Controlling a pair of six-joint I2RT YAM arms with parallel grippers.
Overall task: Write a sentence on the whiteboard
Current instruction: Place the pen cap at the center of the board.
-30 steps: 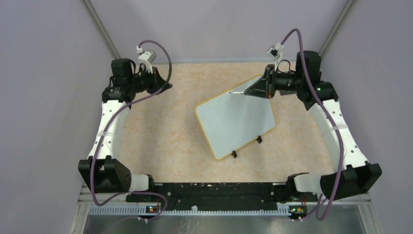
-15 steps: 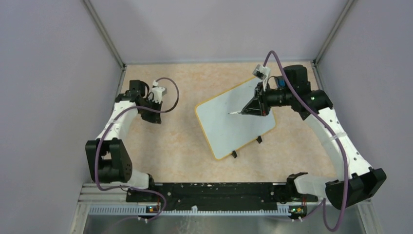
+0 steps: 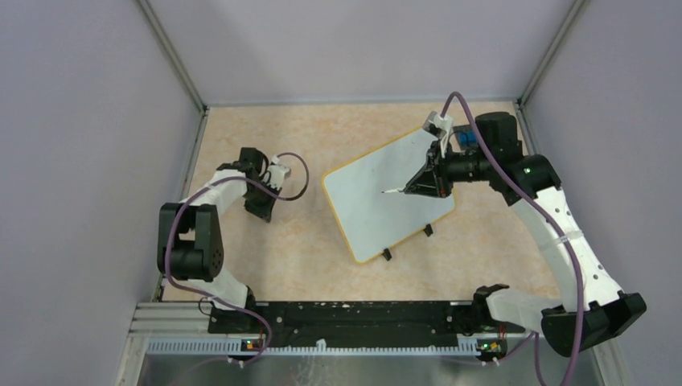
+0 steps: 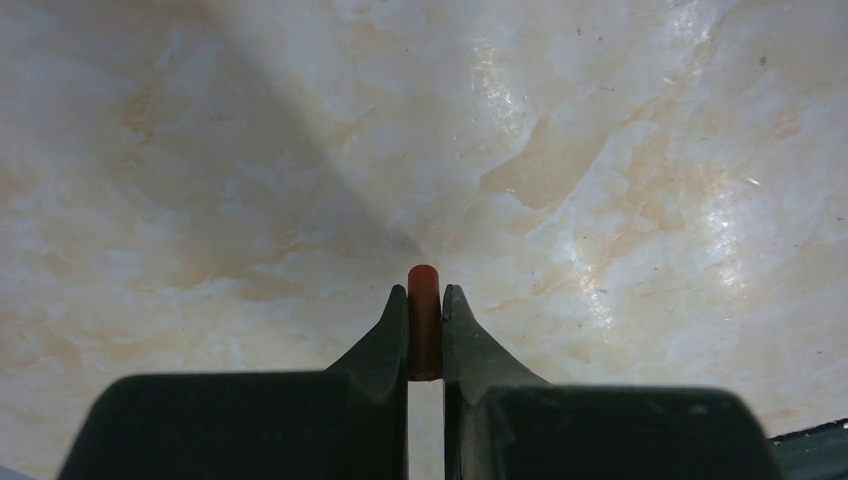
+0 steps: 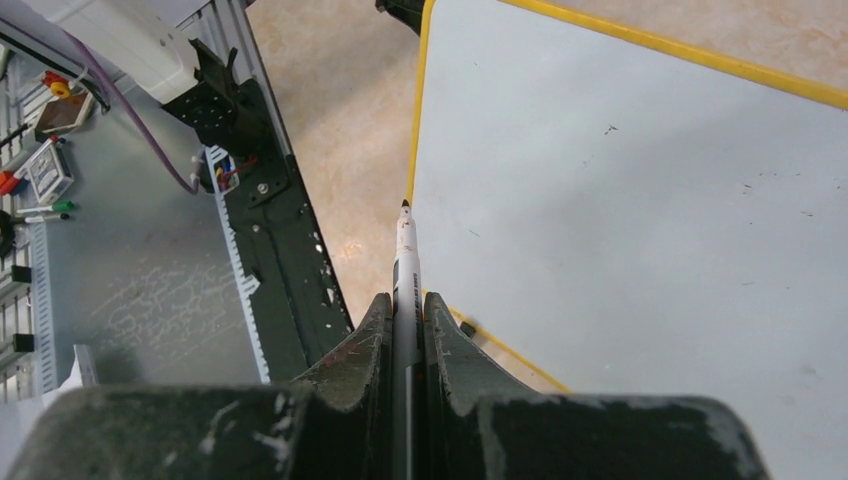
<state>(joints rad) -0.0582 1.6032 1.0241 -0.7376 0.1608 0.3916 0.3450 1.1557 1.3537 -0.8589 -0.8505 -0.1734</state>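
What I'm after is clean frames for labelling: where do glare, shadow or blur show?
Left wrist: bright glare on the tabletop upper right, a broad shadow across the left, jaws dark. Right wrist: jaws close and soft, marker tip and whiteboard sharp, evenly lit. Top external: even light, no glare.

White arm links (image 3: 555, 201), black joints (image 3: 193, 245), apparently purple cables (image 3: 306, 177).

From above and behind, the top camera looks steeply down on the whole table (image 3: 265, 249). The left wrist camera hugs it; the right (farther off) shares the whiteboard (image 5: 640, 200) with the top.
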